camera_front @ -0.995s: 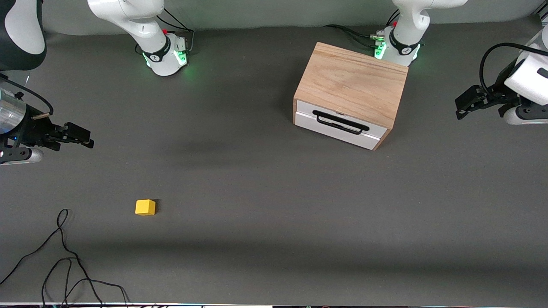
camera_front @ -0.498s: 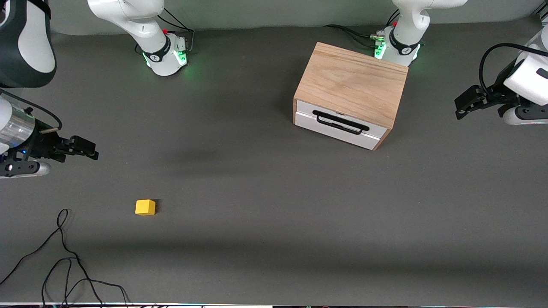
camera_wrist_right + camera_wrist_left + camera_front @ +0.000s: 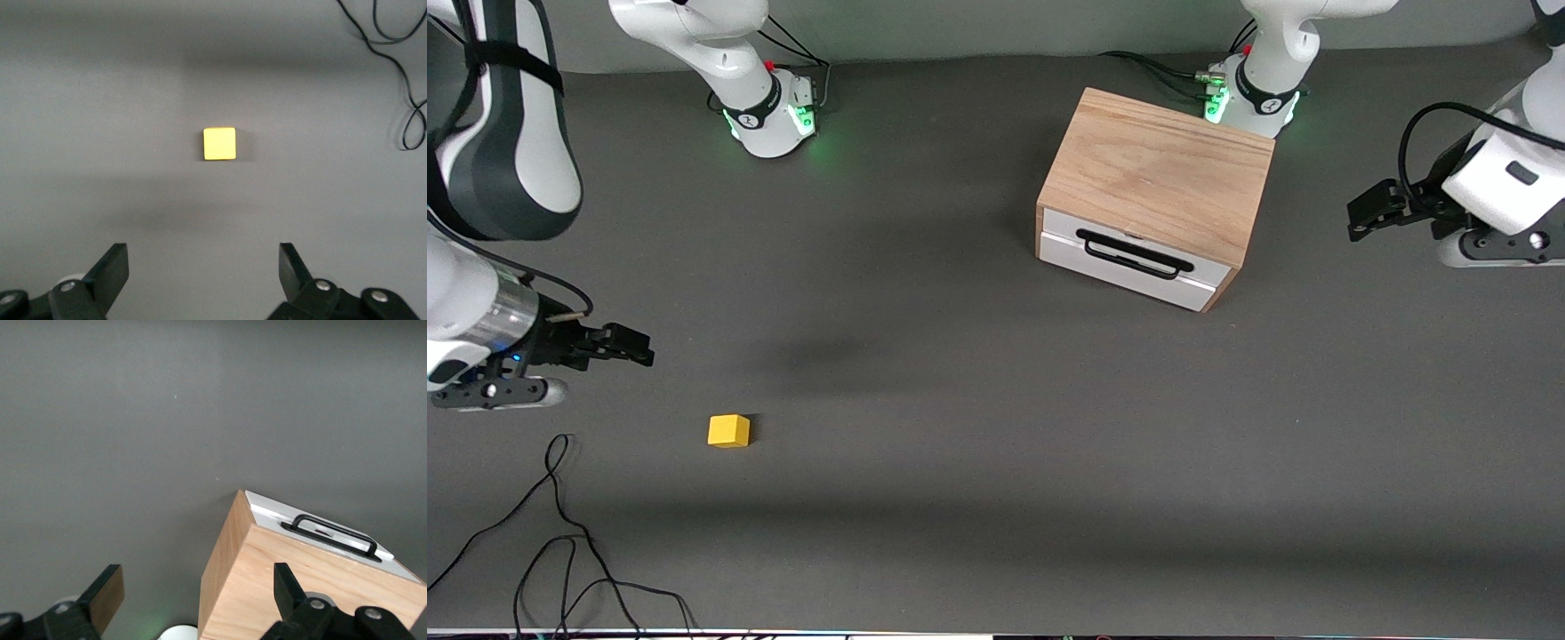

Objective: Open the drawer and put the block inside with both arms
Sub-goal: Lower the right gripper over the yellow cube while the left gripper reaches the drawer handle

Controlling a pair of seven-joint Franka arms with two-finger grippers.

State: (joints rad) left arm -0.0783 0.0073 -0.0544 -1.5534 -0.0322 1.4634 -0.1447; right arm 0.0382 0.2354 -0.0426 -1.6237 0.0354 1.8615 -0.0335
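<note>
Both arms in approach; nothing grasped, drawer [image 3: 1129, 258] closed.

Block [image 3: 728, 430] sits alone on table [image 3: 978, 444], nearest the camera, toward right arm's end. Right hand [image 3: 624, 345] hangs over bare table near it, fingers spread wide, empty. Next, by my read: centre over block, descend.

Left hand [image 3: 1368, 212] hovers beside box [image 3: 1156, 173], open; must line up with handle [image 3: 1134, 252].

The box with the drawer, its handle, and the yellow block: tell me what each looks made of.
Box: light oak-like wood, matte, visible grain; whether solid or veneer cannot be told.
Drawer front: smooth white panel, probably painted or laminated.
Handle: thin black wire loop, likely coated metal.
Block: uniform bright yellow, matte, crisp edges; painted wood or plastic, unclear which.
</note>
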